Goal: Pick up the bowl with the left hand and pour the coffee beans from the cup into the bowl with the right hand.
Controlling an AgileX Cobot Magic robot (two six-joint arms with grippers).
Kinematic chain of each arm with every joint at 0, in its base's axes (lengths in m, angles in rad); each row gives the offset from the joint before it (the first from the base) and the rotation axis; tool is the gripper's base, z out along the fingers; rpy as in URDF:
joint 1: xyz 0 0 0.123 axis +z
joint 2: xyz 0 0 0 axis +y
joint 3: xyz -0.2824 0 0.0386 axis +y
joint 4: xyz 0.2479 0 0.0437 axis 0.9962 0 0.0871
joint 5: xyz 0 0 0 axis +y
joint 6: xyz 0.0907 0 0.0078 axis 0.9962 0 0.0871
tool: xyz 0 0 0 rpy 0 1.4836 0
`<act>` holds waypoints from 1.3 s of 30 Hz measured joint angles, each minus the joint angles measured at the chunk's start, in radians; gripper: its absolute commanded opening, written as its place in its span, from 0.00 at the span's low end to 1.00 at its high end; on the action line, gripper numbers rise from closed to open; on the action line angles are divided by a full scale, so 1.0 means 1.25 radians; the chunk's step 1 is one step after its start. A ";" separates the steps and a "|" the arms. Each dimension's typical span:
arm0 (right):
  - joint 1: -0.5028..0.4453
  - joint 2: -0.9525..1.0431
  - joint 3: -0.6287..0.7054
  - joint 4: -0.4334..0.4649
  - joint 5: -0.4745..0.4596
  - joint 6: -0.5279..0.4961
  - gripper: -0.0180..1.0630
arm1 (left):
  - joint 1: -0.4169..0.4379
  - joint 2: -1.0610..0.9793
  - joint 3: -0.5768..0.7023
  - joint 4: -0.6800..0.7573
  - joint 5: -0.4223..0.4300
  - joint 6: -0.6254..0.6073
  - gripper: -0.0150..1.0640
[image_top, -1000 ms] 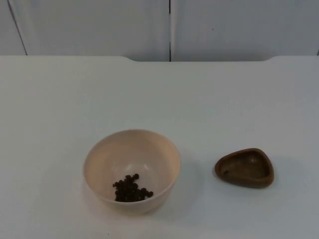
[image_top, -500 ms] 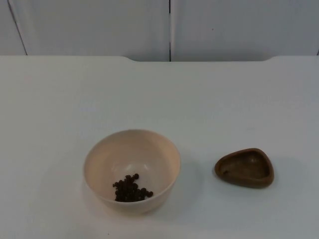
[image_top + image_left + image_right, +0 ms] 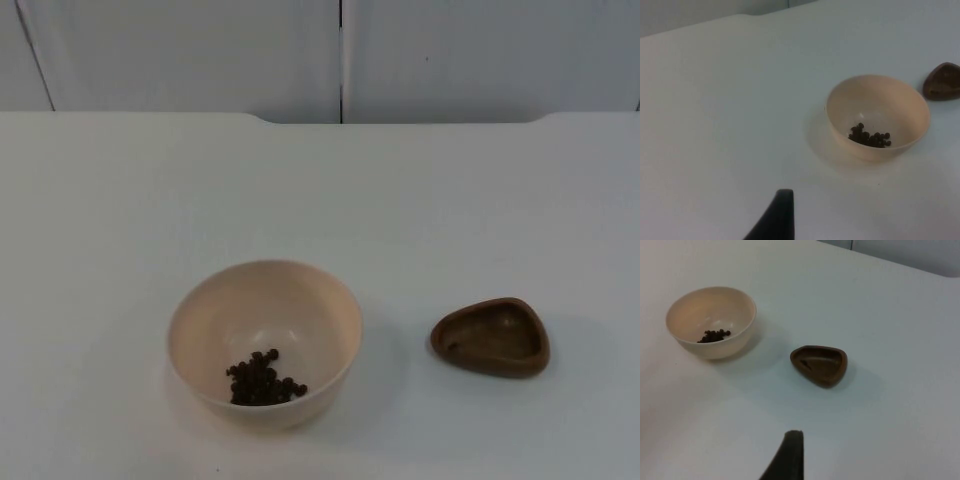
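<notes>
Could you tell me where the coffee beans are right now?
In the top view they lie inside the cream bowl, as coffee beans at its near side, left of the brown cup.

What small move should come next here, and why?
Probably none beyond keeping both arms back: the dark coffee beans already lie in the cream round bowl, and the brown wooden cup stands empty on the white table beside it.

Open table [image 3: 320, 190] all around — bowl [image 3: 264, 345] and brown cup [image 3: 491, 336] well apart, passable gap between.
</notes>
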 measured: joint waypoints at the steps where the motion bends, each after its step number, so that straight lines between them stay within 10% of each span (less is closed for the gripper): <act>1: 0.000 0.000 0.000 0.000 0.000 0.000 0.81 | 0.000 0.000 0.000 0.000 0.000 0.000 0.99; 17: 0.000 0.000 0.000 0.000 0.000 0.002 0.81 | 0.000 0.000 0.000 0.000 0.000 0.000 0.99; 25: 0.000 0.000 0.000 0.000 0.000 0.003 0.99 | 0.000 0.000 0.000 0.000 0.000 0.000 0.99; 39: 0.000 0.000 0.000 -0.117 0.000 0.173 0.99 | 0.000 0.000 0.000 0.000 0.000 0.000 0.99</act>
